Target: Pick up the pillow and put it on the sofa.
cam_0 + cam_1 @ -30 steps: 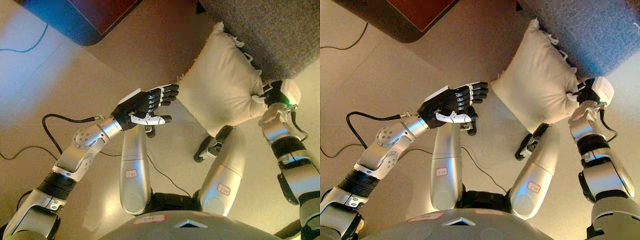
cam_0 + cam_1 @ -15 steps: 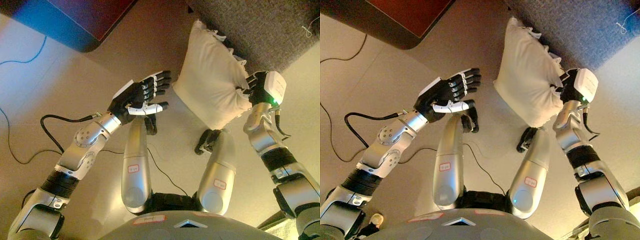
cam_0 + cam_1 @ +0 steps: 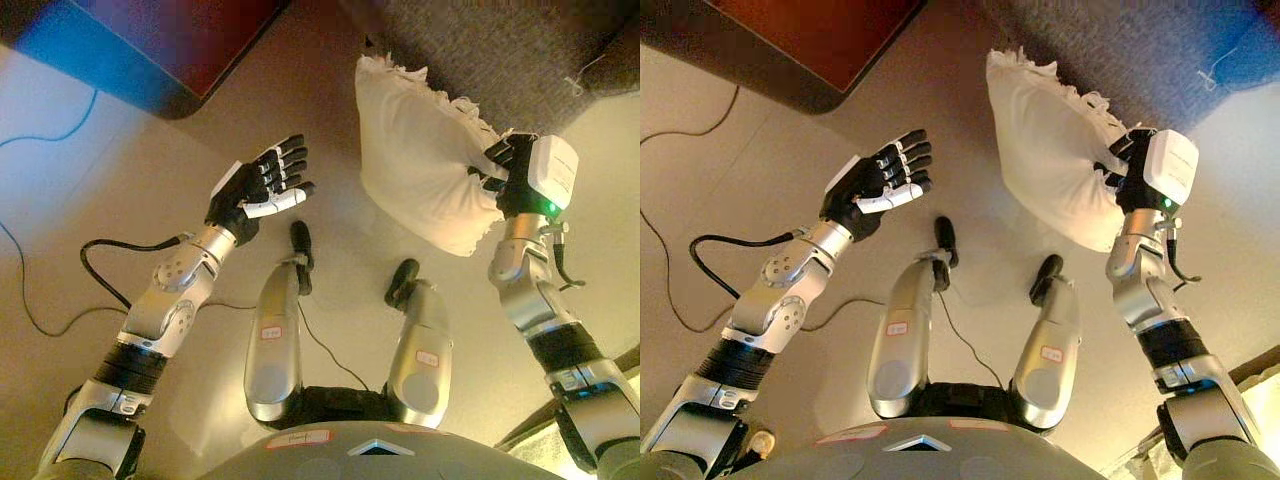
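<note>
- right hand (image 3: 507, 172) is clenched on the cream fabric pillow (image 3: 420, 165) (one edge), up by the grey textured sofa (image 3: 480, 45)
- left hand (image 3: 258, 188) hangs relaxed, fingers spread, holding nothing

no readable text anywhere, small white labels with red marks present but too small to make out — nothing legible

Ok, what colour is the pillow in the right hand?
Plain cream-white pillow, no pattern, pinched by the right hand; clearest in the right eye view.
</note>
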Available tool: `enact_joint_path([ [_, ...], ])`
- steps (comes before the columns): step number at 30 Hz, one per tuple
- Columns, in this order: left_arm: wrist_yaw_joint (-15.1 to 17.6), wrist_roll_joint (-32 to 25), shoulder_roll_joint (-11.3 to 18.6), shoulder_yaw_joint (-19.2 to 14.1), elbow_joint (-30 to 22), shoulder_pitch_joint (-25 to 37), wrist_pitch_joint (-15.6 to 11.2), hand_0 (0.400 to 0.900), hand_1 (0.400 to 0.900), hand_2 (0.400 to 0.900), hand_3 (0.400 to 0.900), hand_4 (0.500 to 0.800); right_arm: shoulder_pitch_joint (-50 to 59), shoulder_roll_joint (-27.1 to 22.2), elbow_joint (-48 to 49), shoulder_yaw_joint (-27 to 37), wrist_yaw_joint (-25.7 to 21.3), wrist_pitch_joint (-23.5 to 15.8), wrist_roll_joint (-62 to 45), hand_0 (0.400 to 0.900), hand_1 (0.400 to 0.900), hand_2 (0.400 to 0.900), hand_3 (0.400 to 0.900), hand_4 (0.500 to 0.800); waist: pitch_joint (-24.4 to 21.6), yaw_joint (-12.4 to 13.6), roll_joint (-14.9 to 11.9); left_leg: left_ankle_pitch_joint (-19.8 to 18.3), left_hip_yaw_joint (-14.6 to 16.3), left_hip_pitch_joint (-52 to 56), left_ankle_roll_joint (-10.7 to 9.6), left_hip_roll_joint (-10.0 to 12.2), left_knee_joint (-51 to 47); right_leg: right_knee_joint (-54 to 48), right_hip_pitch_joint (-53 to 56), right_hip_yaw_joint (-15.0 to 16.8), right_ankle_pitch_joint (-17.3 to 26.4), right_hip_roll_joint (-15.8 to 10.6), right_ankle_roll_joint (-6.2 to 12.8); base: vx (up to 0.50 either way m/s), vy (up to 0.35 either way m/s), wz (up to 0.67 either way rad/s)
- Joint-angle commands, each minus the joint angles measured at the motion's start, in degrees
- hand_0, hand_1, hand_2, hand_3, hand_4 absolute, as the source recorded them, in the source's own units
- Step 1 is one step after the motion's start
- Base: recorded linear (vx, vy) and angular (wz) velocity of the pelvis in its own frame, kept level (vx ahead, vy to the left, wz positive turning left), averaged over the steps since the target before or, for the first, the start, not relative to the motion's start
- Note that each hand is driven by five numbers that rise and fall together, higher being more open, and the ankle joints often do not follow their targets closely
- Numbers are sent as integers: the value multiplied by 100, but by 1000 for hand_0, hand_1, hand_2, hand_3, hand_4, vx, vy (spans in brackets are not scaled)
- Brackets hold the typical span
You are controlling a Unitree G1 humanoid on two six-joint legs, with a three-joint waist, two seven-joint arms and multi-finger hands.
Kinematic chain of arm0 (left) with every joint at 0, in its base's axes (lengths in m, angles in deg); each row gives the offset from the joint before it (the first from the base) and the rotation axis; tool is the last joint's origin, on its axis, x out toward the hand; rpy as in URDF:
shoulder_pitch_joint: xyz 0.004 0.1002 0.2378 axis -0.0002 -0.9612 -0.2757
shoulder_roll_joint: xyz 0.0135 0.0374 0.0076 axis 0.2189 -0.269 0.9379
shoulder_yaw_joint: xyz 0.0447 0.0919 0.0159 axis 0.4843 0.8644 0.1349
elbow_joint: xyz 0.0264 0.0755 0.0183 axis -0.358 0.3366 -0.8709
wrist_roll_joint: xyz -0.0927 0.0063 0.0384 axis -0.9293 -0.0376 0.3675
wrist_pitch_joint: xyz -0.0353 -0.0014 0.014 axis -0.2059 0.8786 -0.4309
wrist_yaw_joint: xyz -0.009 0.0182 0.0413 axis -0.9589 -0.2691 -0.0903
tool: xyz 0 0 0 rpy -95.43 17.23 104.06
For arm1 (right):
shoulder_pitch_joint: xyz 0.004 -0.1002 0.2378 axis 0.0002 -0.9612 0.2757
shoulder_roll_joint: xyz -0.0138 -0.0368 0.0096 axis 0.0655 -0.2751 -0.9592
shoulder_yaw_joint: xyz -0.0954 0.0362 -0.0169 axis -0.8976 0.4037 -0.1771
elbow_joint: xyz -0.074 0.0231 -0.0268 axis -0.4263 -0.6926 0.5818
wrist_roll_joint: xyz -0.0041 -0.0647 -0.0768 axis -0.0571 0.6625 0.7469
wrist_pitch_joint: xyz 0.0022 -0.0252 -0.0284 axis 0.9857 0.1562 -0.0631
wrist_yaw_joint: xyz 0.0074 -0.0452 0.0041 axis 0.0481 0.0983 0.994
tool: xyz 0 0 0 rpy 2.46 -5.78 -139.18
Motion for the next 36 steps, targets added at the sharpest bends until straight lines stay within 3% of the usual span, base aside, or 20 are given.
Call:
enact_joint_path([
  [1, -31, 134, -49, -233, -283, -289, 61, 900, 900, 900, 900, 800, 174, -635, 1088, 806, -764, -770, 594, 400, 400, 400, 400, 500, -1035, -123, -343, -601, -211, 975, -295, 89, -476, -1759, 577, -77, 1217, 107, 179, 46, 18, -10],
  [5, -286, 186, -73, -293, -332, -625, 385, 900, 900, 900, 900, 800, -195, -826, 1599, 1148, -465, -962, 539, 400, 400, 400, 400, 500, -1373, -177, -394, -434, -44, 1776, -314, 50, -1190, -2443, 1373, -113, 1329, 383, 250, 150, 63, -17],
  [10, -554, 70, -123, -366, -350, -1060, 748, 900, 900, 900, 900, 800, -502, -1216, 1983, 1601, 73, -1200, 245, 400, 400, 400, 400, 500, -1921, -181, -448, -352, 164, 2522, -330, 40, -1725, -3003, 2058, -193, 1413, 530, 278, 204, 55, -11],
  [20, -774, -218, -31, -180, -255, -1430, 1016, 900, 900, 900, 900, 800, 266, -2260, 1597, 1724, 732, -976, -247, 400, 400, 400, 400, 500, -2580, 70, -575, -215, 224, 3336, -368, 41, -2529, -3402, 2809, -510, 1365, 681, 308, 175, 20, 9],
  [26, -1037, -207, 126, -47, -447, -1597, 1210, 900, 900, 900, 900, 800, 1205, -2687, -11, 1140, 984, -957, -450, 400, 400, 400, 400, 500, -2718, 388, -740, -168, -9, 3334, -440, 48, -2681, -3543, 3029, -809, 1383, 734, 315, 114, -23, 36],
  [30, -1244, -263, 257, 89, -560, -1535, 1317, 900, 900, 900, 900, 800, 2326, -2839, -1445, 300, 848, -809, -553, 400, 400, 400, 400, 500, -2705, 691, -848, -113, -199, 3225, -492, 45, -2681, -3588, 3116, -1019, 1385, 760, 314, 100, -48, 34],
  [34, -1531, -191, 439, 263, -524, -1273, 1285, 900, 900, 900, 900, 800, 3754, -2858, -3054, -795, 849, -359, -900, 400, 400, 400, 400, 500, -2611, 993, -954, -20, -406, 2961, -552, 58, -2681, -3611, 3050, -1182, 1401, 787, 322, -8, -94, 29],
  [35, -1604, -186, 475, 278, -529, -1214, 1283, 900, 900, 900, 900, 800, 3998, -2841, -3309, -1001, 812, -192, -1008, 602, 602, 602, 602, 621, -2577, 1059, -977, 3, -452, 2888, -564, 65, -2681, -3625, 3023, -1211, 1412, 793, 325, -110, -110, 24],
  [36, -1683, -184, 520, 289, -559, -1130, 1258, 900, 900, 900, 900, 800, 4380, -2816, -3615, -1297, 685, -1, -1145, 900, 900, 900, 900, 800, -2504, 1134, -998, 38, -512, 2789, -577, 74, -2681, -3632, 2973, -1238, 1422, 807, 321, -142, -116, 23],
])
